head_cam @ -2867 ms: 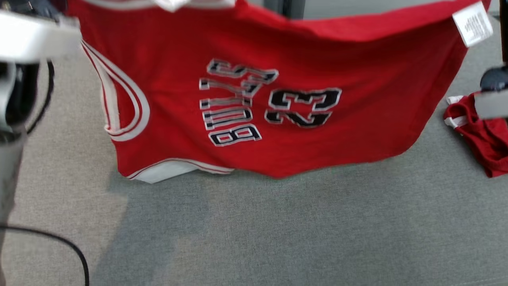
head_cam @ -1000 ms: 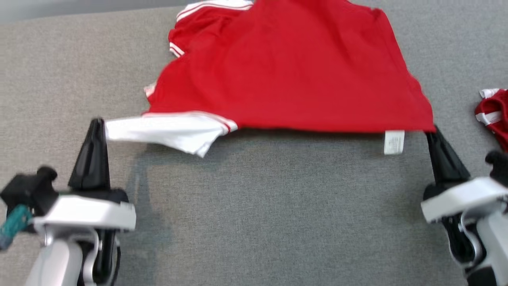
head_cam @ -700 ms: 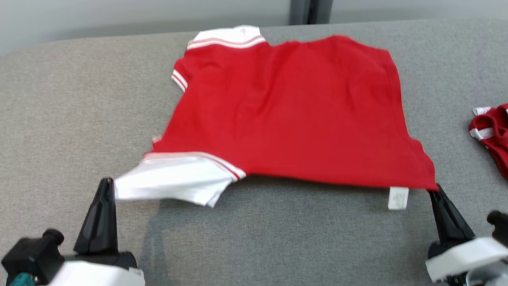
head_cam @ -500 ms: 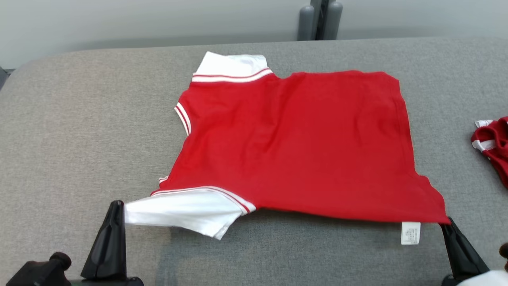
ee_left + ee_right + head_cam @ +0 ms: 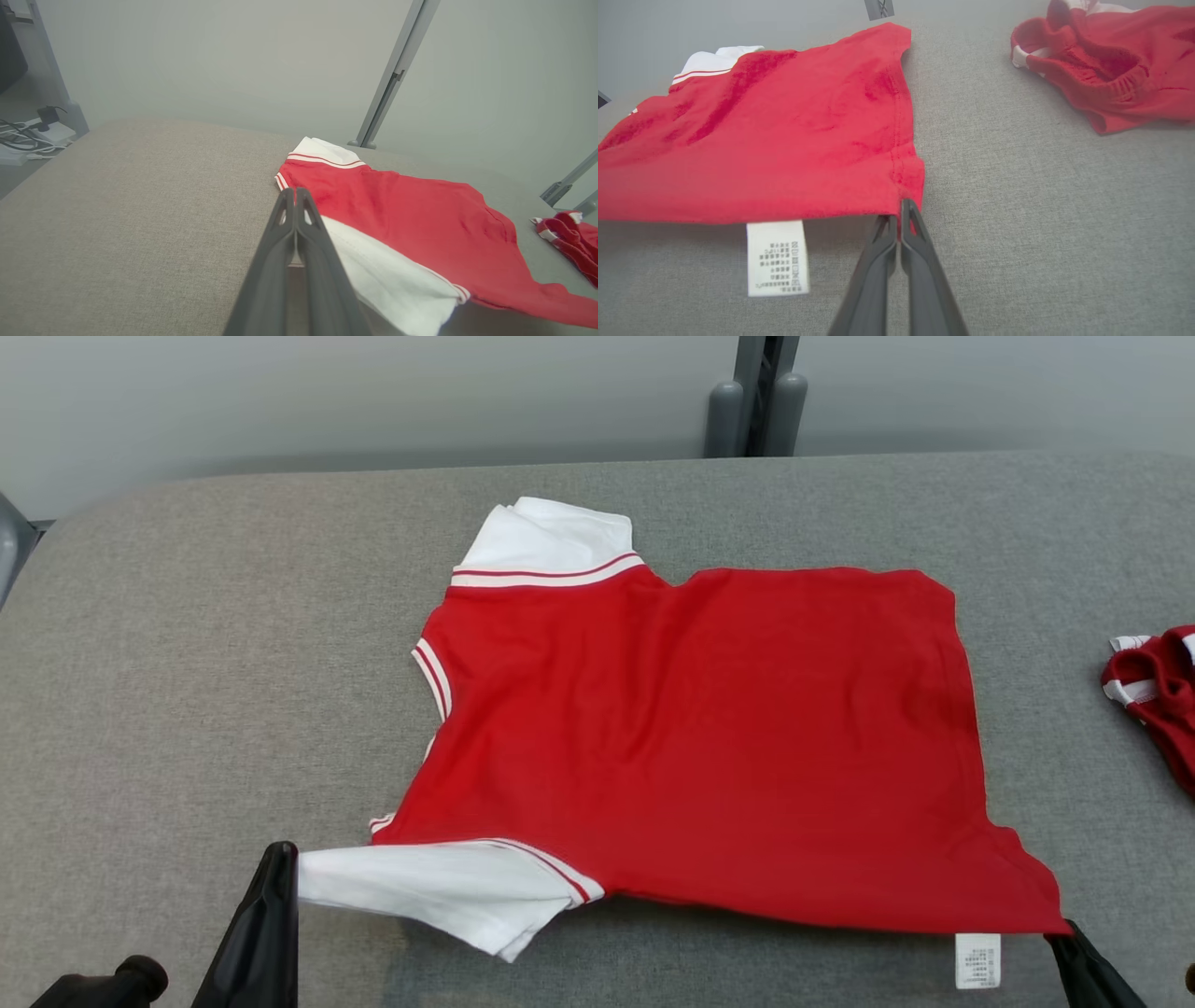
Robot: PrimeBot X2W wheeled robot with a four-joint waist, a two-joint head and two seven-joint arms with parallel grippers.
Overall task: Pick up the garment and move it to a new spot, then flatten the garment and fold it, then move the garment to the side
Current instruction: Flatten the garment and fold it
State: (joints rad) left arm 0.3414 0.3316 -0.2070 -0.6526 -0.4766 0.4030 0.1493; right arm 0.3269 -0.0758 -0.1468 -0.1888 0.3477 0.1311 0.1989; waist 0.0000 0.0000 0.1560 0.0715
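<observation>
The shirt (image 5: 709, 737) we held aloft now lies on the surface (image 5: 187, 663) for flattening, left gripper (image 5: 280, 849) and right gripper (image 5: 1064, 933) still clamping its near edge.

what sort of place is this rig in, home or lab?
Likely a lab or test bay: a grey fabric-covered table bearing a red jersey with white trim, plain grey wall panels with metal posts, and loose cables on the floor beside it.
</observation>
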